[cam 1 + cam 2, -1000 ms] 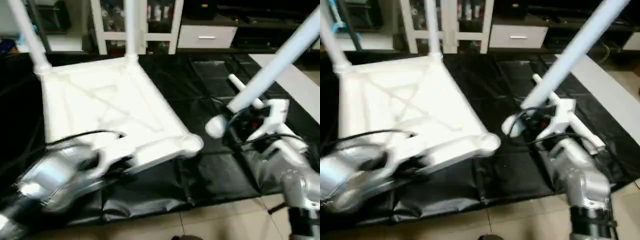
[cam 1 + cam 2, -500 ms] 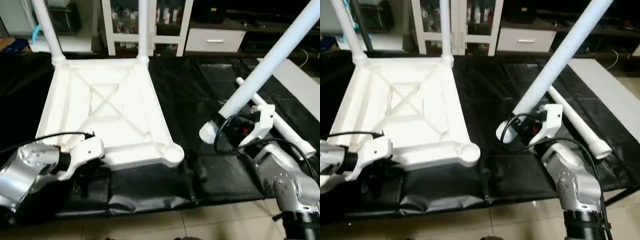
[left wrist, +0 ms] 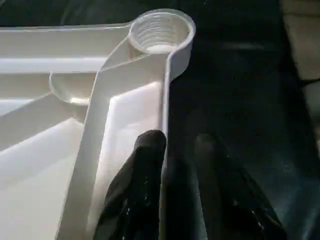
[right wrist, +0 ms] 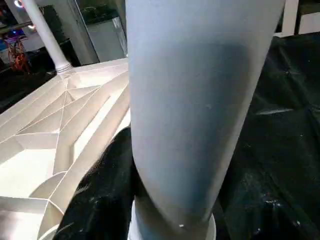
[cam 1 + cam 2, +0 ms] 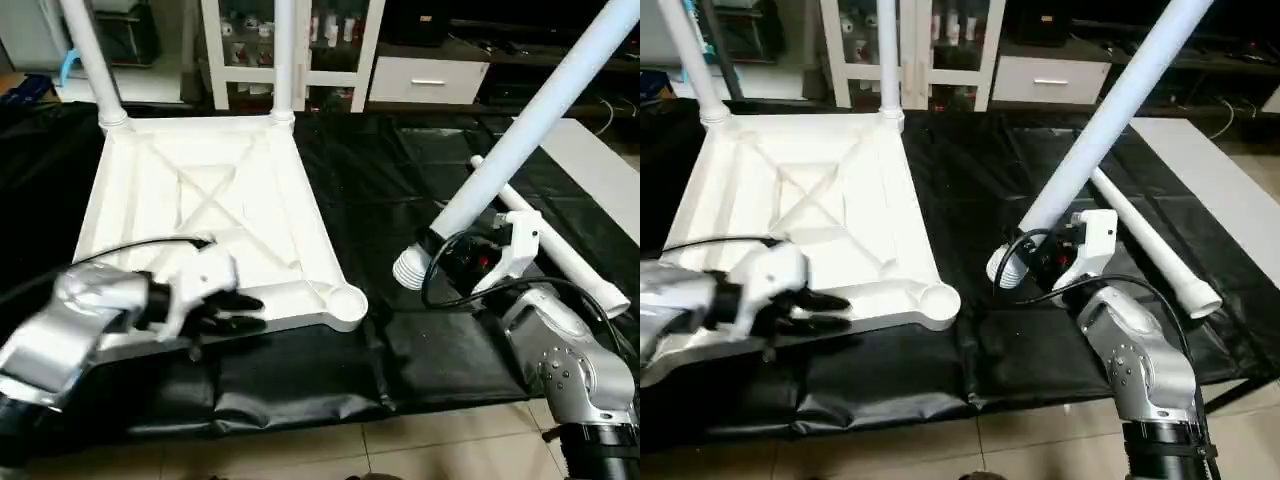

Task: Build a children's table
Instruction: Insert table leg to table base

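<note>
Since half a second ago the left gripper point(image 5: 235, 312) has risen and tilted up at the table top's point(image 5: 200, 200) near rim, fingers point(image 3: 145, 170) narrowly parted astride the edge, likely steadying it. Right gripper point(image 5: 1040, 262) grips a leg point(image 5: 530, 130) tilted, threaded end near the empty near-right socket point(image 5: 345, 300). Left wrist view shows socket threads. Two legs point(image 5: 90, 60) stand at the far corners; another point(image 5: 1150, 245) lies right.

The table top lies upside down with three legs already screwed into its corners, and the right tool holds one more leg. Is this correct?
Not quite. Only two legs stand in the far corners of the table top, as the left eye view shows; the near corner socket is empty. The right tool does hold one more leg.
</note>
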You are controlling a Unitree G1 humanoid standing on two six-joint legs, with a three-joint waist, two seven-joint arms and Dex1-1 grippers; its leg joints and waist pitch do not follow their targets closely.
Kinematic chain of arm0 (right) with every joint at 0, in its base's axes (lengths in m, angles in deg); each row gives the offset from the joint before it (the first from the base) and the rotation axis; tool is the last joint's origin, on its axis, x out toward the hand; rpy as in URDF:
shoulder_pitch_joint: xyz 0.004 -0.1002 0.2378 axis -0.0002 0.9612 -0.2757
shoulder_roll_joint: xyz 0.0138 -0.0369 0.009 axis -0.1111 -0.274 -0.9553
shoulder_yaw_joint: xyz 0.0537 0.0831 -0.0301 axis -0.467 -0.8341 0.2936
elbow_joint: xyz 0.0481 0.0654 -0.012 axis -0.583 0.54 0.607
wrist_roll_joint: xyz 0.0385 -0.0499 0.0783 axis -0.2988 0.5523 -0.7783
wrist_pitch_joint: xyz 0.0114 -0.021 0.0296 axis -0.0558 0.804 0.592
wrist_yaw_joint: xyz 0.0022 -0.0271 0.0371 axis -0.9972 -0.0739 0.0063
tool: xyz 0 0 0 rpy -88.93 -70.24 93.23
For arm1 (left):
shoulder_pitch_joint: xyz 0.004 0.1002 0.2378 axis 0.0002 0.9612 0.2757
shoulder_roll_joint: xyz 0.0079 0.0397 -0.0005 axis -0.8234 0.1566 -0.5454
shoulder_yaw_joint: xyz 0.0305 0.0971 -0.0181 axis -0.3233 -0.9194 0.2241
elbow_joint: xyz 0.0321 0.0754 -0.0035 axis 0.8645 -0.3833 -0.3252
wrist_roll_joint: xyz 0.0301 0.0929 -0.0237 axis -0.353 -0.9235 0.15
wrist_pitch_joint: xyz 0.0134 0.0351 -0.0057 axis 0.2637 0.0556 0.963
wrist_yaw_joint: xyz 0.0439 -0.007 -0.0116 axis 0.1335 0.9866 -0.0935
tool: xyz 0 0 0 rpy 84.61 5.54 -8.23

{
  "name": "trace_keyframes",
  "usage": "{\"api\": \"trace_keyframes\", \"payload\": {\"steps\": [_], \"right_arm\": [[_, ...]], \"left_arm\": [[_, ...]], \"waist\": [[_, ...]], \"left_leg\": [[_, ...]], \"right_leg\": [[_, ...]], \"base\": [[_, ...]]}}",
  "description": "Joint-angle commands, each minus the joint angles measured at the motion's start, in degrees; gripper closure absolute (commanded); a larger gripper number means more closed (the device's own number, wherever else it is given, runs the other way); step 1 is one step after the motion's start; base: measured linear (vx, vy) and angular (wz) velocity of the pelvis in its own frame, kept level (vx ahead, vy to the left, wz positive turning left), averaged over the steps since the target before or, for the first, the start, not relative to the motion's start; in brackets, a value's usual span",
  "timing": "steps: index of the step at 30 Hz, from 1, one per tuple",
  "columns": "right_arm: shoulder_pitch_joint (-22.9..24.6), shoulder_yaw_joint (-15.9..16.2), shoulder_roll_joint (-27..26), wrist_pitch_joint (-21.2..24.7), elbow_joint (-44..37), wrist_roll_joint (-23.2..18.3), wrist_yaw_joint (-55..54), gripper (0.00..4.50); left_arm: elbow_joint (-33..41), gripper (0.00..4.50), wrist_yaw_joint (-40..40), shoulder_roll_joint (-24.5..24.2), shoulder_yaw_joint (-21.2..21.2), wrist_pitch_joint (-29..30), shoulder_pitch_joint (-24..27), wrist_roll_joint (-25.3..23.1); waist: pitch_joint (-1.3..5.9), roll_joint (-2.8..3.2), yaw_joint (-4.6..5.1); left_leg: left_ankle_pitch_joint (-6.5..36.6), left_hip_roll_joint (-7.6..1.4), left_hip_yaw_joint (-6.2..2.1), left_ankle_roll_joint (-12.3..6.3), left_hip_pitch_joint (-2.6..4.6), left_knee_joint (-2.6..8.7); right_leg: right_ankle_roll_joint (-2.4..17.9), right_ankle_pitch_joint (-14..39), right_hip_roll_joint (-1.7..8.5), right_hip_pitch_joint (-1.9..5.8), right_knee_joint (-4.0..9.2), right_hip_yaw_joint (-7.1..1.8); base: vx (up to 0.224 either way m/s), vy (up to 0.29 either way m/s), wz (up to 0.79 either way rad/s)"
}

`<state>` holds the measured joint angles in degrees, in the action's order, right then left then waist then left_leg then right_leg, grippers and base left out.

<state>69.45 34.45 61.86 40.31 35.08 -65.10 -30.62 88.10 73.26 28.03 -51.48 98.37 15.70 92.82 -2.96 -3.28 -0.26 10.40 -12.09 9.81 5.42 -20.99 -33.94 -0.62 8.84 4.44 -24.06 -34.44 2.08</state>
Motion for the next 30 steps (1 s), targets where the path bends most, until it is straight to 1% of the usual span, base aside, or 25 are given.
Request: {"api": "trace_keyframes", "payload": {"steps": [1, 2, 3, 4, 5, 6, 7, 8, 9, 10, 11, 12, 15, 16, 18, 19, 21, 24, 26, 27, 28, 29, 30], "right_arm": [[-0.62, -0.40, 0.36, -0.04, -1.55, 0.65, 0.27, 2.66], [-0.62, -0.27, 0.55, 0.01, -1.54, 0.81, 0.42, 2.66], [-0.60, -0.34, 0.75, 0.04, -1.54, 0.88, 0.48, 2.66], [-0.58, -0.41, 0.90, 0.03, -1.54, 0.90, 0.48, 2.66], [-0.56, -0.50, 0.98, 0.01, -1.57, 0.86, 0.45, 2.66], [-0.56, -0.50, 0.98, 0.01, -1.57, 0.86, 0.45, 2.66], [-0.52, -0.60, 1.01, 0.00, -1.60, 0.82, 0.40, 2.66], [-0.47, -0.73, 0.98, -0.08, -1.60, 0.79, 0.26, 2.66], [-0.47, -0.73, 0.98, -0.08, -1.60, 0.79, 0.26, 2.66], [-0.44, -0.76, 0.95, -0.11, -1.60, 0.80, 0.22, 2.66], [-0.40, -0.81, 0.89, -0.15, -1.61, 0.81, 0.15, 2.66], [-0.28, -0.82, 0.80, -0.25, -1.55, 0.96, -0.08, 2.66], [-0.23, -0.74, 0.68, -0.40, -1.32, 1.26, -0.36, 2.66], [-0.38, -0.75, 0.71, -0.40, -1.14, 1.28, -0.34, 2.66], [-0.83, -0.66, 0.75, -0.44, -0.77, 1.37, -0.28, 2.66], [-0.83, -0.66, 0.75, -0.44, -0.77, 1.37, -0.28, 2.66], [-1.46, -0.65, 0.59, -0.64, -0.26, 1.39, -0.39, 2.66], [-1.79, -0.55, 0.35, -0.81, 0.05, 1.46, -0.53, 2.66], [-1.96, -0.44, 0.14, -0.96, 0.29, 1.57, -0.53, 2.66], [-2.27, -0.26, -0.22, -1.16, 0.61, 1.72, -0.54, 2.66], [-2.27, -0.26, -0.22, -1.16, 0.61, 1.72, -0.54, 2.66], [-2.42, -0.25, -0.38, -1.18, 0.70, 1.80, -0.55, 2.66], [-2.49, -0.18, -0.52, -1.24, 0.79, 1.84, -0.52, 2.66]], "left_arm": [[-0.89, 3.28, -1.13, 0.72, -1.38, -0.57, -0.96, -2.06], [-1.50, 3.11, -1.71, 1.77, -1.61, 0.50, -1.33, -2.17], [-2.06, 3.01, -2.08, 2.44, -1.88, 1.44, -1.83, -2.43], [-2.23, 3.01, -2.26, 2.72, -2.09, 2.26, -2.10, -2.60], [-2.41, 2.91, -2.42, 2.72, -2.30, 2.53, -2.23, -2.96], [-2.41, 2.76, -2.42, 2.72, -2.30, 2.53, -2.23, -2.96], [-3.24, 2.68, -3.41, 2.63, -2.68, 1.40, -2.46, -4.53], [-4.29, 2.68, -4.01, 2.27, -3.14, 0.48, -2.66, -6.04], [-4.29, 2.53, -4.01, 2.27, -3.14, 0.48, -2.66, -6.04], [-4.48, 2.53, -4.08, 2.10, -3.32, 0.35, -2.67, -6.29], [-4.83, 2.48, -4.22, 1.78, -3.65, 0.09, -2.70, -6.74], [-4.72, 2.46, -3.86, 1.28, -4.06, 0.45, -2.49, -6.70], [-4.30, 2.46, -3.30, 0.92, -4.59, 1.61, -2.17, -6.27], [-4.38, 2.46, -3.15, 1.20, -4.74, 1.95, -2.23, -6.58], [-4.50, 2.46, -2.75, 1.57, -5.27, 2.32, -2.12, -7.49], [-4.50, 2.81, -2.75, 1.57, -5.27, 2.32, -2.12, -7.49], [-4.76, 2.81, -2.59, 1.64, -5.47, 2.67, -1.85, -8.03], [-5.42, 3.23, -2.85, 1.74, -5.80, 1.97, -1.80, -8.20], [-5.94, 3.32, -3.55, 2.66, -5.67, 1.53, -1.95, -7.81], [-6.16, 3.43, -4.33, 4.32, -5.22, 1.64, -2.27, -6.75], [-6.16, 3.57, -4.33, 4.32, -5.22, 1.64, -2.27, -6.75], [-5.90, 3.68, -4.52, 5.27, -4.95, 1.85, -2.39, -6.34], [-5.66, 3.72, -4.37, 5.64, -5.07, 1.88, -2.46, -6.20]], "waist": [[3.56, 0.65, -0.08], [3.54, 0.65, -0.11], [3.52, 0.88, -0.14], [3.63, 0.77, -0.15], [3.63, 0.77, -0.16], [3.62, 0.72, -0.18], [3.65, 0.69, -0.15], [3.61, 0.70, -0.13], [3.63, 0.68, -0.09], [3.68, 0.69, -0.14], [3.74, 1.34, -0.32], [3.70, 1.03, -0.13], [3.75, 1.04, -0.18], [3.74, 0.83, -0.14], [3.74, 0.95, -0.19], [3.73, 0.97, -0.25], [3.72, 0.90, -0.23], [3.70, 0.93, -0.24], [3.67, 0.95, -0.19], [3.71, 0.95, -0.20], [3.68, 0.95, -0.30], [3.74, 1.13, -0.37], [3.73, 1.01, -0.39]], "left_leg": [[15.06, -0.23, 0.55, 1.24, 0.66, 4.09], [15.06, -0.26, 0.50, 1.34, 0.56, 4.17], [15.24, -0.20, 0.49, 1.43, 0.59, 4.17], [15.24, -0.23, 0.48, 1.49, 0.65, 4.11], [15.17, -0.25, 0.47, 1.50, 0.61, 4.12], [15.31, -0.22, 0.46, 1.33, 0.61, 4.09], [15.16, -0.21, 0.44, 1.28, 0.55, 4.09], [15.29, -0.20, 0.44, 1.06, 0.58, 4.08], [15.15, -0.19, 0.41, 1.06, 0.50, 4.09], [14.93, -0.17, 0.41, 1.08, 0.48, 4.07], [14.74, -0.16, 0.33, 1.19, 0.60, 4.06], [14.84, -0.21, 0.38, 1.18, 0.56, 4.11], [14.61, -0.23, 0.42, 1.16, 0.63, 4.08], [14.54, -0.25, 0.44, 1.11, 0.60, 4.06], [14.33, -0.26, 0.46, 1.05, 0.62, 4.05], [14.30, -0.26, 0.45, 1.03, 0.64, 4.05], [14.35, -0.24, 0.45, 1.07, 0.58, 4.06], [14.80, -0.22, 0.42, 1.08, 0.63, 4.06], [15.34, -0.21, 0.41, 1.20, 0.63, 4.07], [15.30, -0.25, 0.39, 1.32, 0.61, 4.06], [15.49, -0.27, 0.45, 1.29, 0.74, 4.03], [15.47, -0.26, 0.43, 1.28, 0.78, 3.98], [15.54, -0.25, 0.40, 1.26, 0.65, 4.05]], "right_leg": [[8.56, 18.05, 1.60, 2.32, 3.69, -1.58], [8.53, 18.49, 1.67, 2.37, 3.69, -1.57], [8.49, 18.70, 1.63, 2.32, 3.73, -1.58], [8.59, 18.36, 1.64, 2.30, 3.72, -1.57], [8.69, 18.09, 1.63, 2.35, 3.68, -1.56], [8.81, 17.99, 1.62, 2.32, 3.74, -1.53], [8.86, 17.85, 1.63, 2.40, 3.68, -1.52], [8.64, 17.88, 1.50, 2.31, 3.81, -1.49], [8.63, 17.80, 1.58, 2.43, 3.70, -1.51], [8.65, 17.76, 1.63, 2.48, 3.69, -1.51], [8.80, 17.29, 1.67, 2.43, 3.60, -1.52], [9.09, 16.54, 1.54, 2.38, 3.63, -1.50], [9.88, 15.22, 1.54, 2.43, 3.39, -1.49], [10.04, 15.14, 1.54, 2.45, 3.41, -1.48], [10.12, 15.13, 1.60, 2.47, 3.40, -1.51], [10.12, 15.18, 1.60, 2.46, 3.41, -1.50], [10.00, 15.38, 1.58, 2.50, 3.42, -1.50], [9.71, 16.42, 1.64, 2.44, 3.52, -1.49], [9.68, 16.96, 1.63, 2.36, 3.60, -1.48], [9.80, 16.81, 1.70, 2.44, 3.57, -1.49], [9.92, 16.81, 1.69, 2.31, 3.67, -1.49], [10.02, 16.53, 1.72, 2.32, 3.59, -1.51], [9.93, 16.56, 1.69, 2.43, 3.61, -1.45]], "base": [[0.000, 0.000, 0.00], [0.000, 0.000, 0.00], [0.000, 0.000, 0.00], [0.000, 0.000, 0.00], [0.000, 0.000, 0.00], [0.000, 0.000, 0.00], [0.000, 0.000, 0.00], [0.000, 0.000, 0.00], [0.000, 0.000, 0.00], [0.000, 0.000, 0.00], [0.000, 0.000, 0.00], [0.000, 0.000, 0.00], [0.000, 0.000, 0.00], [0.000, 0.000, 0.00], [0.000, 0.000, 0.00], [0.000, 0.000, 0.00], [0.000, 0.000, 0.00], [0.000, 0.000, 0.00], [0.000, 0.000, 0.00], [0.000, 0.000, 0.00], [0.000, 0.000, 0.00], [0.000, 0.000, 0.00], [0.000, 0.000, 0.00]]}}
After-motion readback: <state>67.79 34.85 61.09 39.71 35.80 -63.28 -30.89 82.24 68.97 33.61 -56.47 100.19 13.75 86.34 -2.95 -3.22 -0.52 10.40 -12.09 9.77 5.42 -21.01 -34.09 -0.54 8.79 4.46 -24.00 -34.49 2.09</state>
